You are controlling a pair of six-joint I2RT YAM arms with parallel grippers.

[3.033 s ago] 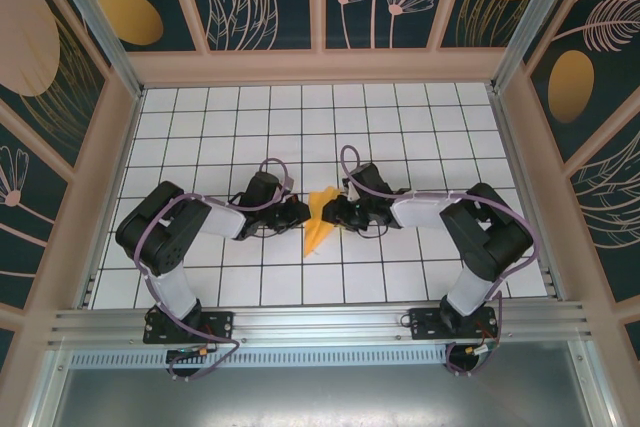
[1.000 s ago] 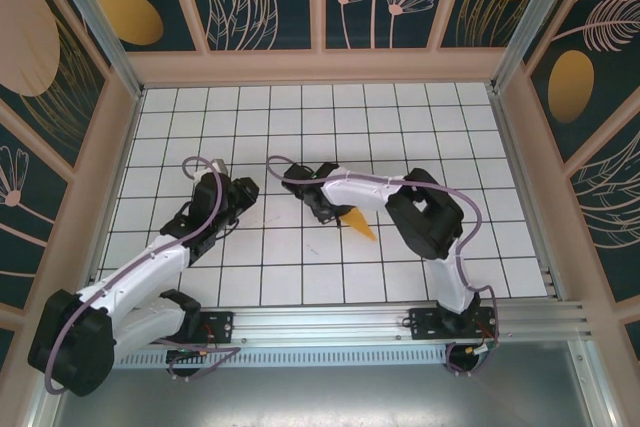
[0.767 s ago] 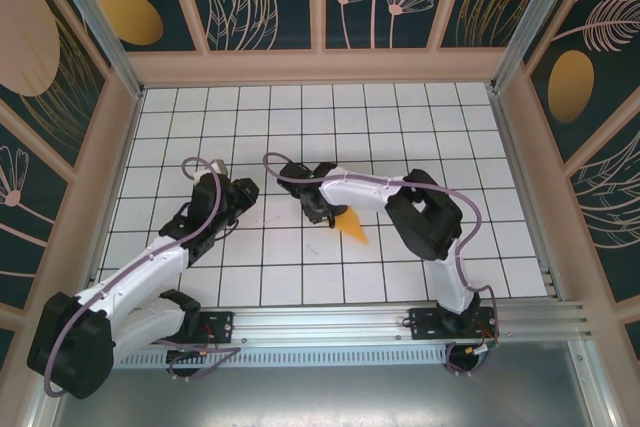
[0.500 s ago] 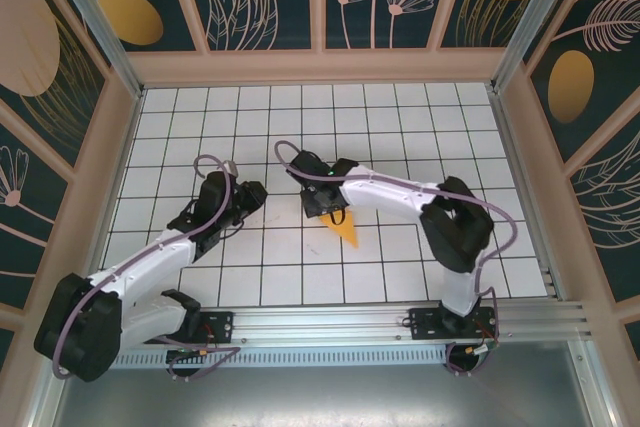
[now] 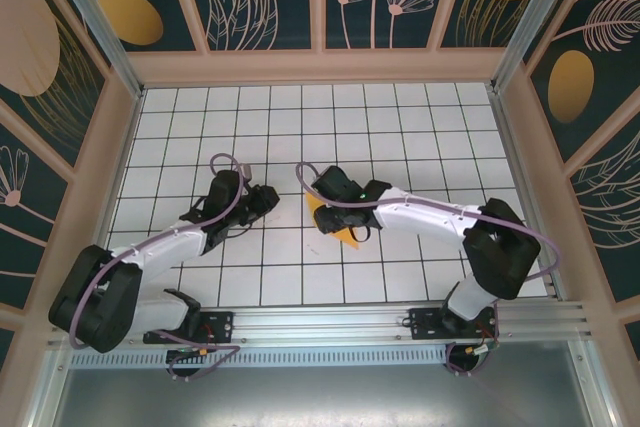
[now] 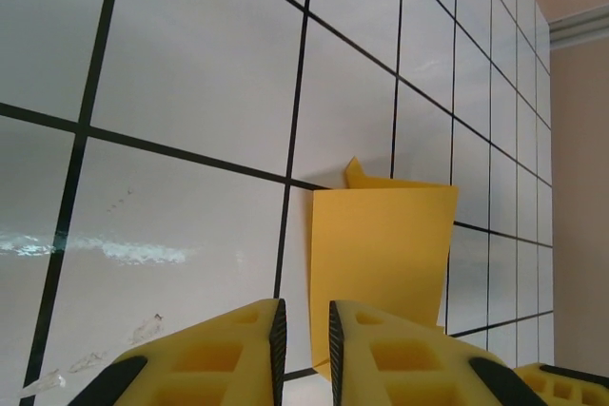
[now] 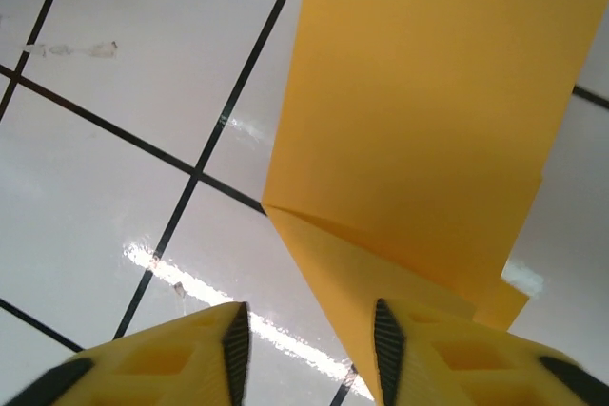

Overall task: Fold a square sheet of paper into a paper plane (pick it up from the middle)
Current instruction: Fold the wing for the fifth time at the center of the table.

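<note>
Right gripper (image 5: 335, 217) sits low over the paper plane (image 5: 349, 238) near the middle of the table (image 5: 420, 137) in the top view, with orange showing on both sides of it. The left gripper (image 5: 268, 197) lies close by to the left, apart from the paper. Bare tiles stretch from both to the far wall and the side walls. From the left wrist, the left gripper (image 6: 303, 316) is almost closed, with a slim slit between its yellow fingers (image 6: 228, 349) and nothing in it. The paper plane (image 6: 381, 263) lies flat just ahead and to the right, its far edge square with a small corner poking up. From the right wrist, the right gripper (image 7: 309, 330) stands open above the paper plane (image 7: 428, 111). A diagonal fold runs down toward the right finger (image 7: 447, 358), a detail hidden from above.
</note>
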